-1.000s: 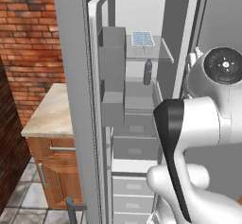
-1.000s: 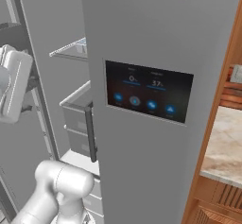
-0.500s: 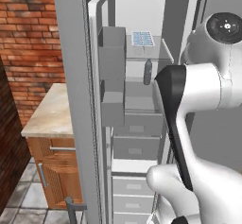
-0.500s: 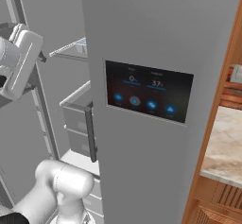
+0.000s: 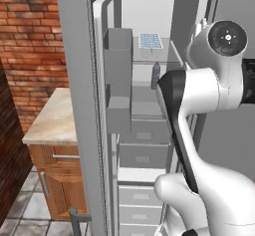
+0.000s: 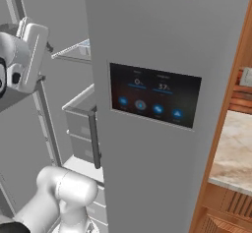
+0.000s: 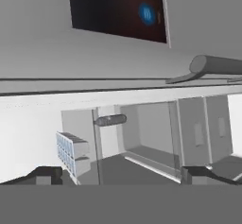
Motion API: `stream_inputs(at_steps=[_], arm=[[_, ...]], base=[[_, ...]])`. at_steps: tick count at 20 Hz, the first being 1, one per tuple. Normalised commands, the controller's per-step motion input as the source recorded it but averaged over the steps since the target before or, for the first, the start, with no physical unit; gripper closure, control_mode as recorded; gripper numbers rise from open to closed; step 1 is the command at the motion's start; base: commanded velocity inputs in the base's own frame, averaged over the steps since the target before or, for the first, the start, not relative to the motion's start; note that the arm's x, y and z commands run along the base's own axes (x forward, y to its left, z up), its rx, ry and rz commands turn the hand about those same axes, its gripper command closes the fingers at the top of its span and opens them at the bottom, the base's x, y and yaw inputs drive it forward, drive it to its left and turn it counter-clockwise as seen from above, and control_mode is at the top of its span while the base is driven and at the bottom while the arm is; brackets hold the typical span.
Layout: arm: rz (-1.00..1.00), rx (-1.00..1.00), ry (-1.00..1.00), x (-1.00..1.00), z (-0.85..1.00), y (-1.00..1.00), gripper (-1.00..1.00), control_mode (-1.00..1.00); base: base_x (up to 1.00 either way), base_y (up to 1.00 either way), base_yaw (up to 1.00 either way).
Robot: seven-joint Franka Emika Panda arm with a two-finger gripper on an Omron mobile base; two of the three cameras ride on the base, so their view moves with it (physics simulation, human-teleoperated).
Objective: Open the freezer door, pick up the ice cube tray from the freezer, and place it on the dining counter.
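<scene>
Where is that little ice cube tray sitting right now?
In the left base view, the ice cube tray lies on the freezer's top shelf, above the dark bottle.

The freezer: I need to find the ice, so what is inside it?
Inside the freezer, the ice cube tray lies on the top shelf, a dark bottle stands below, and grey drawers sit lower. The arm covers the right side; drawer contents are hidden.

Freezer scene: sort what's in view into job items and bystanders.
Job items: freezer door, swung open; ice cube tray on the upper shelf of the freezer; tool, open.

Bystanders: dark bottle; touchscreen door; small marble-topped cabinet.
</scene>
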Motion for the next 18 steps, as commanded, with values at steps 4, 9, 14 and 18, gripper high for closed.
stream_inputs(at_steps=[4, 9, 14, 18], arm=[[0.04, -0.01, -0.16, 0.44, -0.01, 0.00, -1.00, -1.00], [0.01, 0.00, -0.01, 0.57, 0.00, -0.01, -1.00, -1.00], [0.00, 0.00, 0.06, 0.63, 0.00, 0.00, -1.00, -1.00], [-0.05, 0.00, 0.10, 0.68, 0.00, 0.08, -1.00, -1.00]], base=[[0.00, 0.00, 0.00], [0.00, 0.00, 0.00], [0.00, 0.00, 0.00], [0.00, 0.00, 0.00]])
